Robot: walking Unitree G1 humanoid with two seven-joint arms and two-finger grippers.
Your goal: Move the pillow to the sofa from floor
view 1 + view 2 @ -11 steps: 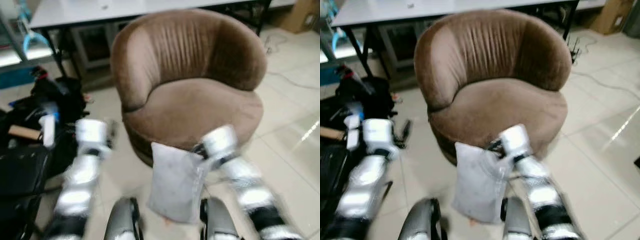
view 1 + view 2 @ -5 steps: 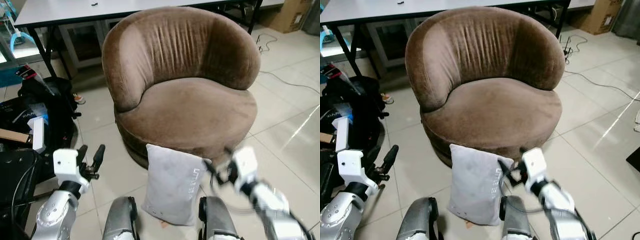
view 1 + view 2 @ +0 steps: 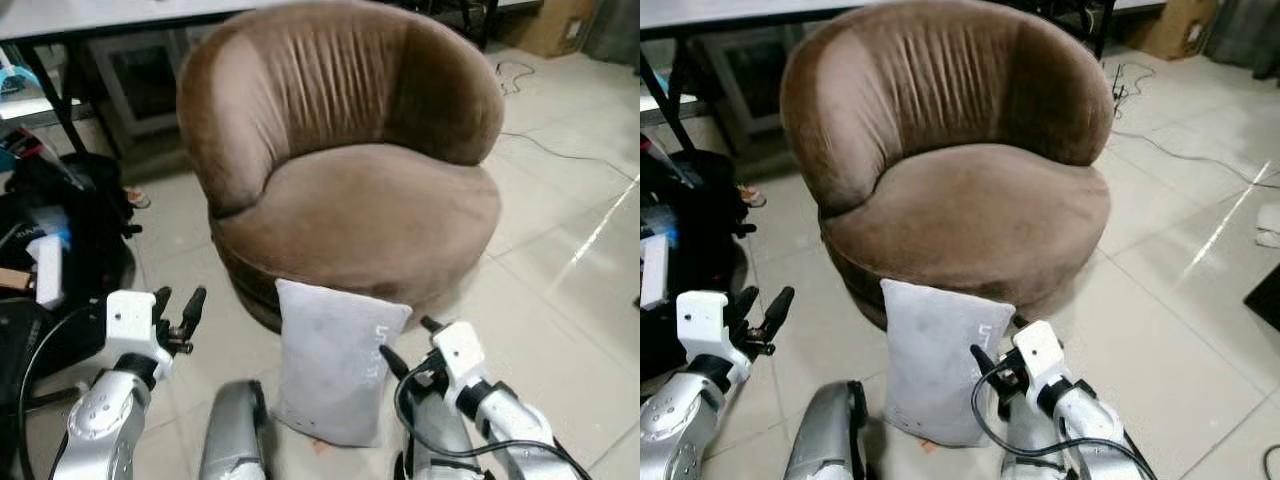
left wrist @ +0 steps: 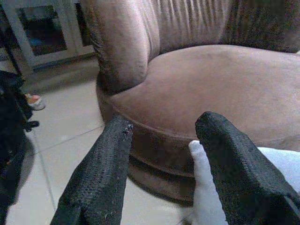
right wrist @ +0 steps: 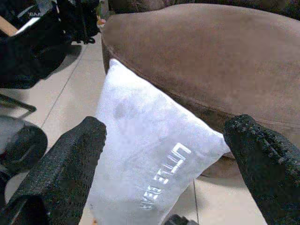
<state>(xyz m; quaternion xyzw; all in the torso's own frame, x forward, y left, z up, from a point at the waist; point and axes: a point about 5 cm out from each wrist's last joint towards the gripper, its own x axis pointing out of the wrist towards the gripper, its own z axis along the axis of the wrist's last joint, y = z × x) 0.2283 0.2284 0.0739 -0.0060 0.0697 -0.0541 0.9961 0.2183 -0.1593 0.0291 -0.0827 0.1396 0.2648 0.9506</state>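
Pale glossy floor tiles (image 3: 560, 250) run under a round brown velvet sofa (image 3: 350, 170), with a white-topped table (image 3: 90, 15) behind it and a heap of black bags (image 3: 60, 220) off to the robot's left. A cable (image 3: 545, 150) trails across the tiles on the right. The grey pillow (image 3: 335, 365) stands upright on the floor, leaning against the sofa's front edge — "LITTLE BEAR" stitched near one corner. The left gripper (image 3: 175, 308) hovers beside the pillow, jaws apart and holding nothing. The right gripper (image 5: 173, 154) hangs just off the pillow's right side, its jaws spread wide — empty too.
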